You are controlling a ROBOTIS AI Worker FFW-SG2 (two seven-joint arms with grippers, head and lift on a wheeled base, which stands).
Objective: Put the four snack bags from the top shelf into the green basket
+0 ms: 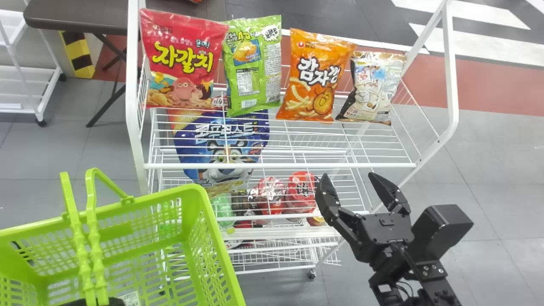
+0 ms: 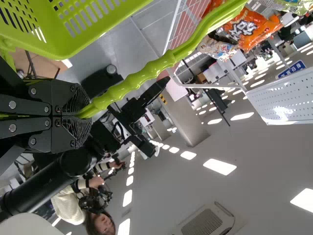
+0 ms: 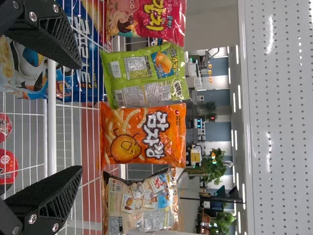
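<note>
Four snack bags (image 1: 263, 46) stand upright in a row on the top shelf (image 1: 276, 165), none in the green basket (image 1: 195, 191) so far as its visible inside shows. From the robot's left they run: red bag (image 1: 182, 59), green bag (image 1: 250, 63), orange bag (image 1: 316, 76), cream bag (image 1: 374, 87). A big blue bag (image 1: 225, 148) sits lower down and is not part of the job.

The left pincer (image 2: 78, 115) is closed on the basket's handle (image 2: 142, 81). The right pincer (image 1: 348, 174) is empty, fingers spread wide, in front of the rack toward the orange and cream bags.

Each bag should weigh very little: soft, slick film puffed with air around brittle snacks. A hard pinch would likely crush the contents or make the film squirt away; a shallow one could slip. I would take the orange bag first, a finger at either side about mid-height, going deep enough that the pads bear on the full body rather than the flat seam, and closing only until it dimples. The cream bag looks slacker and may need a slightly firmer squeeze, though its lower edge is hard to judge. Red and green sit very close together, so a finger slipped between them could push one askew. Lift straight up before swinging toward the basket.
</note>
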